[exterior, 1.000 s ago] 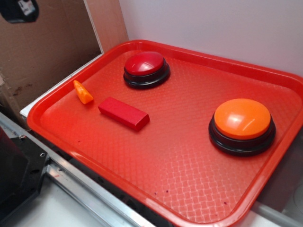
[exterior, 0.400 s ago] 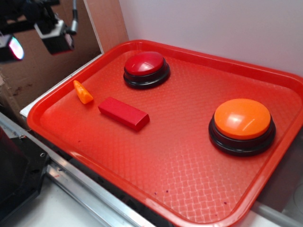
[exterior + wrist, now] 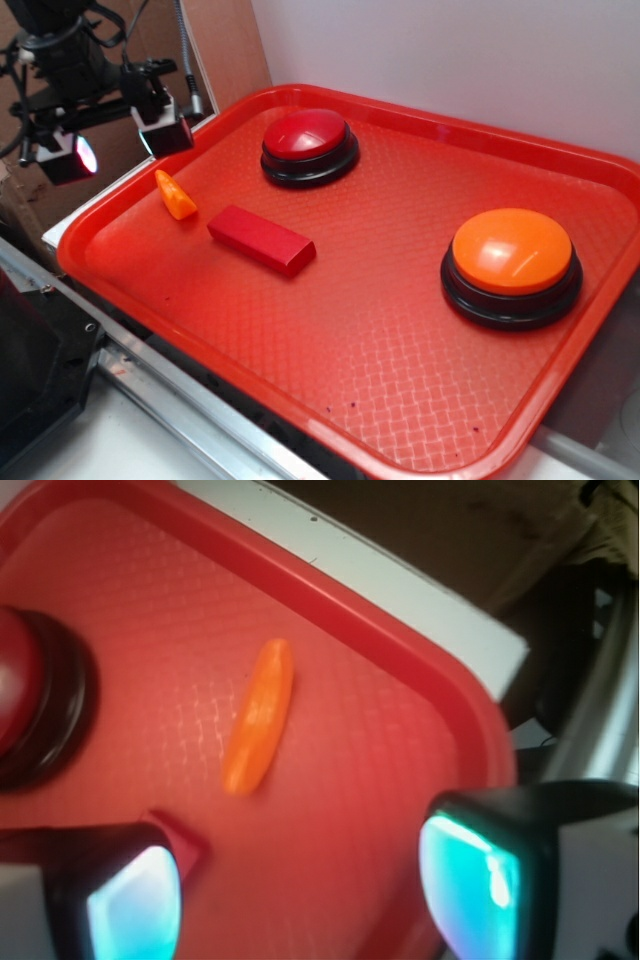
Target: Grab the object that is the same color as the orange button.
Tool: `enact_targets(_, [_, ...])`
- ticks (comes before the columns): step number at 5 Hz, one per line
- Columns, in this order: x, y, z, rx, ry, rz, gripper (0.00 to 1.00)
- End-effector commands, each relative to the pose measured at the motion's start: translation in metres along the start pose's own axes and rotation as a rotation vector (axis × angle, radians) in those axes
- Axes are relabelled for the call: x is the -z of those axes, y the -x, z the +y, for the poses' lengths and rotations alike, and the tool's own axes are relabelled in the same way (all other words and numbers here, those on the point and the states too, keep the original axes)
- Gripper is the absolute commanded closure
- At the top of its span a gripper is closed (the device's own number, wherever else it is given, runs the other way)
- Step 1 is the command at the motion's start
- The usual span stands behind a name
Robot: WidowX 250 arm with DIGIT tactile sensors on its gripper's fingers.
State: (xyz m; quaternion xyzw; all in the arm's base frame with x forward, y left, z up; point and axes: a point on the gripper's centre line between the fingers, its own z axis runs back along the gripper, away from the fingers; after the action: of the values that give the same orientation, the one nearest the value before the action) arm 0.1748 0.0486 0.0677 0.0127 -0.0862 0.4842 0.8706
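The small orange wedge object (image 3: 176, 195) lies on the red tray (image 3: 400, 330) near its left rim; the wrist view shows this object (image 3: 260, 716) lying flat ahead of the fingers. The orange button (image 3: 512, 262) stands on the tray's right side. My gripper (image 3: 118, 146) hovers above the tray's left edge, up and to the left of the wedge. It is open (image 3: 300, 890), with nothing between its two glowing pads (image 3: 468, 882).
A red-topped dome button (image 3: 310, 145) stands at the tray's back. A red rectangular block (image 3: 261, 240) lies just right of the wedge. Cardboard (image 3: 90, 190) and a white board edge run along the tray's left; a metal rail (image 3: 180, 400) lies in front.
The arm has come into view from the upper left and moved right and down toward the tray's left edge. Nothing on the tray has moved.
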Motion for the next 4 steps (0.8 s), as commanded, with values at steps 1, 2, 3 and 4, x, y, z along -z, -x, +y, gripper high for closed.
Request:
enact_targets(1, [0.029, -0.016, -0.012, -0.042, 0.027, -0.058, 0.00])
enact_targets(2, [0.039, -0.021, -0.010, -0.075, 0.017, -0.048, 0.00])
enact_targets(3, [0.047, -0.022, -0.010, -0.083, 0.010, -0.045, 0.00])
enact_targets(4, [0.052, -0.025, -0.007, -0.110, 0.004, -0.042, 0.00])
